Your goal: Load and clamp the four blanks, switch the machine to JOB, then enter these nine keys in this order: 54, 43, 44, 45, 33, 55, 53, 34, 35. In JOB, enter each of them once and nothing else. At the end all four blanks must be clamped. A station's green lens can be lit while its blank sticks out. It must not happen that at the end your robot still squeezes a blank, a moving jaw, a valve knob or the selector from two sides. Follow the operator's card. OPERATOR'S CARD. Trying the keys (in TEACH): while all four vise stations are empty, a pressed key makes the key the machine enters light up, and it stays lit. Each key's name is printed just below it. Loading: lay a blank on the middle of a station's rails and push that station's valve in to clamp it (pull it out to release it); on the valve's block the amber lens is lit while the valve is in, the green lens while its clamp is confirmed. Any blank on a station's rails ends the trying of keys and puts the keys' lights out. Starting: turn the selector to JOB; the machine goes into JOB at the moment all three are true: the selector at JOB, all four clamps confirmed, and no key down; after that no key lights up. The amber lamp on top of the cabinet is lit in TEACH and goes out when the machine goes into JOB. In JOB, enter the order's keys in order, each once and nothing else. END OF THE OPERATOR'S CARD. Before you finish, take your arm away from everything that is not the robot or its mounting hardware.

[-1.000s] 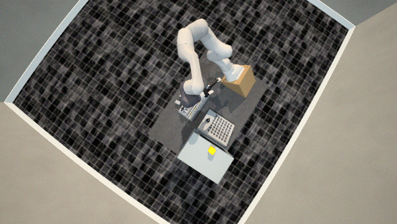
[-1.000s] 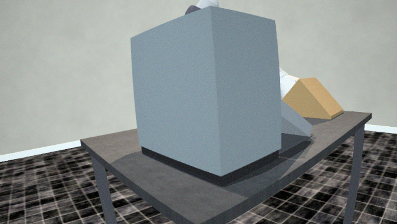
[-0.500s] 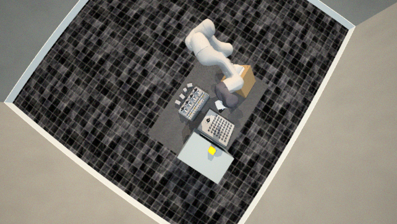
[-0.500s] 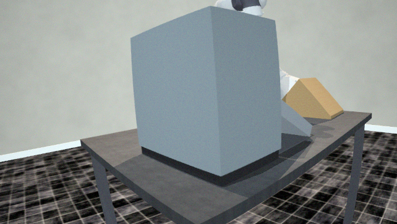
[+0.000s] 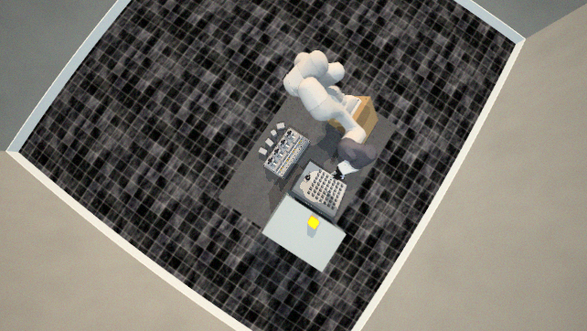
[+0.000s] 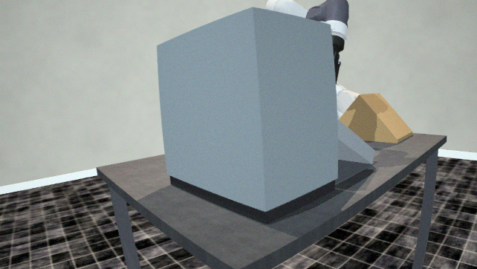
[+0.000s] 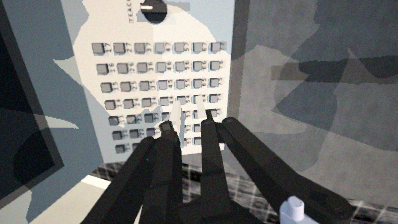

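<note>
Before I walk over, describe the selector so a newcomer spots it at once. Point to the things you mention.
Find the big pale cabinet (image 5: 293, 242) (image 6: 212, 111) with the yellow lamp (image 5: 313, 222) on top. Against one side sits a sloped panel with a grid of small square grey keys (image 5: 336, 189) (image 7: 144, 67). The selector (image 5: 307, 177) (image 7: 155, 11) is the lone round black knob beyond the grid's edge, far bigger than any key, with a white pointer mark.

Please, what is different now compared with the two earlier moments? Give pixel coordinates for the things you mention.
The gripper (image 5: 338, 174) (image 7: 190, 107) swung from the vise stations (image 5: 287, 153) to beside the key panel (image 5: 328, 188) (image 7: 160, 75). No pick-up or release is visible. The four blanks beside the stations and the lit amber lamp (image 5: 313, 222) stayed.
</note>
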Robot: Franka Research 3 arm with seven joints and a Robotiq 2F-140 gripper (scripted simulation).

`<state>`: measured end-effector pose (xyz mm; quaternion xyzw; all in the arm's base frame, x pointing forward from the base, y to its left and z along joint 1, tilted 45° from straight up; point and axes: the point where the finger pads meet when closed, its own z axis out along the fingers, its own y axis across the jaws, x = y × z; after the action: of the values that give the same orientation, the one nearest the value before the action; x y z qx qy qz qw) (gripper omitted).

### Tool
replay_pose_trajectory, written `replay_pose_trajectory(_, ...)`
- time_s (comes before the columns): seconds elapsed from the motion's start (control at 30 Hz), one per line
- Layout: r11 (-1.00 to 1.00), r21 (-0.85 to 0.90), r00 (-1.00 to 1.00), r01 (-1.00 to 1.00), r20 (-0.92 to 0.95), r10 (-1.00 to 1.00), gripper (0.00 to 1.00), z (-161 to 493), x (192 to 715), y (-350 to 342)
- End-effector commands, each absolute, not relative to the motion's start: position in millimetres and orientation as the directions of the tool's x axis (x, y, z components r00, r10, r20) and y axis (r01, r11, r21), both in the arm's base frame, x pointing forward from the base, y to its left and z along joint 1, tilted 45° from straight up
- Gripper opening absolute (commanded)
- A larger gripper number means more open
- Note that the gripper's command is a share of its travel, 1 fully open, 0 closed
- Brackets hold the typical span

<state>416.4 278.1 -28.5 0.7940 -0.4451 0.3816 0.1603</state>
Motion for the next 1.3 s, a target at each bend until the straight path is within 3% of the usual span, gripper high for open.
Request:
replay_pose_trajectory(0.0,-0.476,-0.344,0.114,-0.809,0.703,-0.702,0.00,-52,448,305)
replay_pose_trajectory(0.67,-0.476,-0.344,0.114,-0.809,0.703,-0.702,0.00,-53,449,304)
replay_pose_trajectory(1.27,-0.476,-0.344,0.114,-0.809,0.703,-0.702,0.00,-96,489,268)
